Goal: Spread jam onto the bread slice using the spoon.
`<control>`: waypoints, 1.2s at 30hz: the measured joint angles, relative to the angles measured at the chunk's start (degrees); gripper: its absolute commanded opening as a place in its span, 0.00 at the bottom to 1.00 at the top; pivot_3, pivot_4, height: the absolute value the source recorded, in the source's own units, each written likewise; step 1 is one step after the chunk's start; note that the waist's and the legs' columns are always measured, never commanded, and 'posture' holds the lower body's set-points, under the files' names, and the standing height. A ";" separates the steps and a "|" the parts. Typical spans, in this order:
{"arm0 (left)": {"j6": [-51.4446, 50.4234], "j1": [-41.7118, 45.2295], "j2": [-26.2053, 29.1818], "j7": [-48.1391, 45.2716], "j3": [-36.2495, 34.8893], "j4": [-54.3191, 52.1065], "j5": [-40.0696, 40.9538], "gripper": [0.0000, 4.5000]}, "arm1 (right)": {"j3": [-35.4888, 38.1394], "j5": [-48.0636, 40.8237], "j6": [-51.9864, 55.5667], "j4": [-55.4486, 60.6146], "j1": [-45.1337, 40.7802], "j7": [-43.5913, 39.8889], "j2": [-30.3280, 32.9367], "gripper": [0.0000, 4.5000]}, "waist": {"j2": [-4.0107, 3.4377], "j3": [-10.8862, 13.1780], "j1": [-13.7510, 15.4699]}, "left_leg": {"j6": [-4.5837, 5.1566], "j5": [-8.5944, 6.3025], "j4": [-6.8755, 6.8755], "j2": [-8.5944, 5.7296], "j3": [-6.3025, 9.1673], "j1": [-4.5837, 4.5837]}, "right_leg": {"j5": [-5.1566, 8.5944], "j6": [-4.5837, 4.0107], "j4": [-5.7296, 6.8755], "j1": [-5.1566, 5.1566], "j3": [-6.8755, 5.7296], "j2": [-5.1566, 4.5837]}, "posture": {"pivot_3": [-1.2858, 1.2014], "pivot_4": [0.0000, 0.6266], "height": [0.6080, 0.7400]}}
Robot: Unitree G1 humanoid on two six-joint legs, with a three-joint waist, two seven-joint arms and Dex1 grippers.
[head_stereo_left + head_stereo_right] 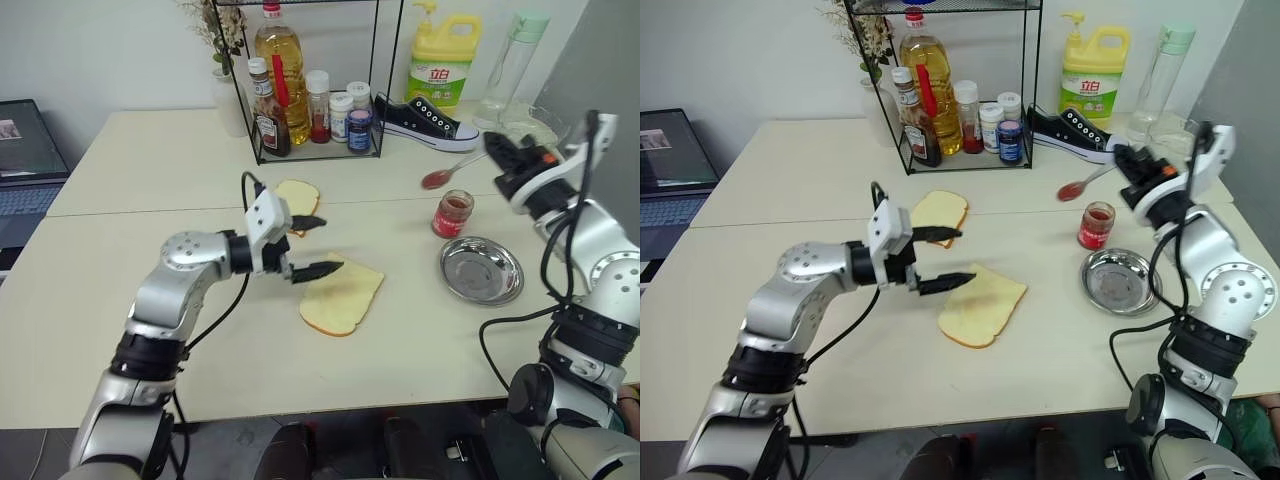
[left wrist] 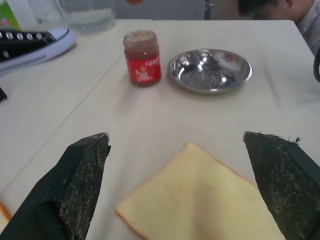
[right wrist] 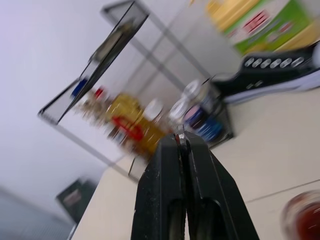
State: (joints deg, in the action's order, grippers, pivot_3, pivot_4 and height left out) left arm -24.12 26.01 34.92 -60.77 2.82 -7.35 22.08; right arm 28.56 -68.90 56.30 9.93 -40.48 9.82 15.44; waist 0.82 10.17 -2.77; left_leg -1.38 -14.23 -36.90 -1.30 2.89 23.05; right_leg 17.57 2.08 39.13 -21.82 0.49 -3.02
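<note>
Looks like an office or lab room set up as a mock kitchen. Plain cream tables (image 1: 150, 290) pushed together against a bare white wall, a laptop (image 1: 25, 190) open at one side. Kitchen props laid out: wire rack (image 1: 310, 80) of condiment bottles, cooking-oil bottle (image 1: 280, 60), yellow detergent jug (image 1: 440, 55), steel dish (image 1: 482, 270). Oddly, a black sneaker (image 1: 425, 122) on the tabletop. A person's head (image 2: 270, 7) behind the table in the left wrist view.
</note>
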 measured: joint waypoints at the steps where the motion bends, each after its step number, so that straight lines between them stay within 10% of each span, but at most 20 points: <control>1: -0.76 -2.28 0.90 0.08 -0.90 -2.33 0.76 1.00 | -1.36 -0.51 0.37 0.89 0.33 0.17 -0.61 0.00 | 0.00 0.00 0.02 | 0.00 0.00 0.00 0.00 0.00 0.00 | 0.00 0.00 -0.02 0.00 0.00 -0.01 | 0.52 0.24 1.00; 17: -4.17 -28.41 5.96 7.83 -10.17 -21.25 4.26 1.00 | -20.87 2.75 0.83 4.08 12.27 -6.94 -5.36 0.00 | 0.01 0.00 1.04 | 0.04 -0.03 -0.01 -0.03 0.02 -0.06 | -0.02 0.03 -0.04 0.06 -0.01 -0.01 | 0.52 0.24 1.00; 36: -2.66 -28.15 5.26 12.61 -7.40 -21.68 3.13 1.00 | -30.91 23.80 -7.77 -1.20 14.50 -25.21 -2.11 0.00 | 0.02 -0.01 1.16 | 0.04 -0.03 -0.04 -0.04 0.03 -0.08 | -0.03 0.03 -0.05 0.09 -0.04 -0.01 | 0.52 0.24 1.00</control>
State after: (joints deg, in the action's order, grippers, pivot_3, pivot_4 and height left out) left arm -26.78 -2.13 40.18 -48.16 -4.59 -29.03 25.21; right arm -2.35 -45.10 48.53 8.73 -25.98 -15.39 13.33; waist 0.85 10.16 -1.61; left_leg -1.35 -14.26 -36.94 -1.35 2.92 22.96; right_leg 17.55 2.12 39.08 -21.73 0.46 -3.03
